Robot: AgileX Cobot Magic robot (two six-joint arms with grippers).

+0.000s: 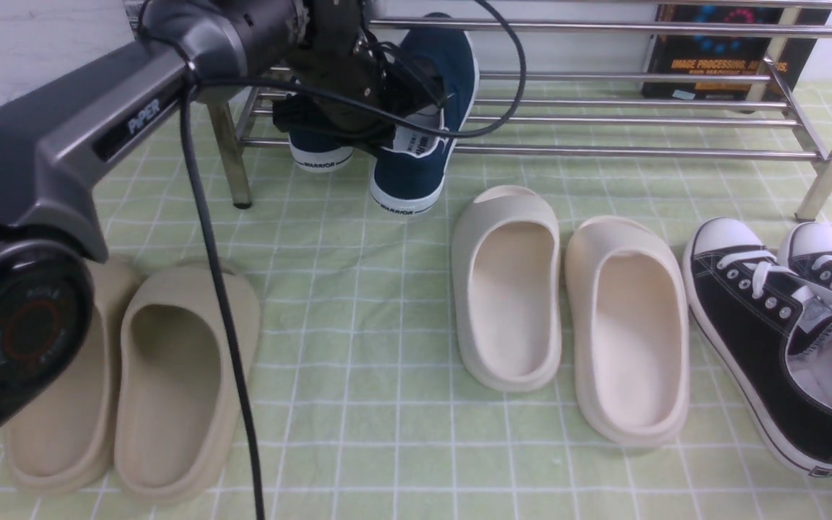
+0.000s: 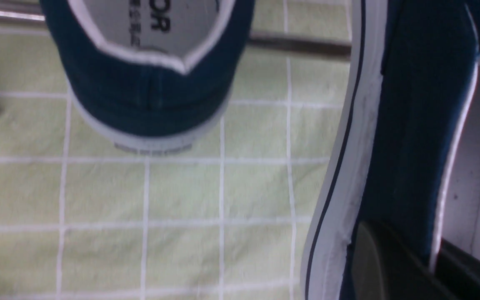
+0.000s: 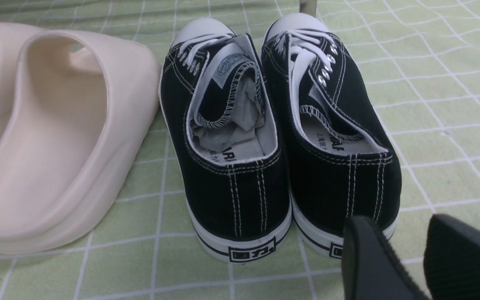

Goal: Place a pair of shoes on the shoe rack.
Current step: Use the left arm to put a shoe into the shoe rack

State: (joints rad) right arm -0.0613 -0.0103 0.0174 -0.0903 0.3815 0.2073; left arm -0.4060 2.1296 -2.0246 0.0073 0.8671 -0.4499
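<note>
Navy shoes [image 1: 412,170] sit at the left end of the shoe rack [image 1: 604,152], long axes front to back, heels poking past its front bar toward the robot; left claw [image 2: 419,260] clenches the tilted right-hand one's side wall, right claw [image 3: 415,266] hangs released by black sneakers [image 3: 231,166]

Shoes [image 1: 409,170] sit at rack's [image 1: 604,152] left end, slides [image 1: 506,289] before
</note>
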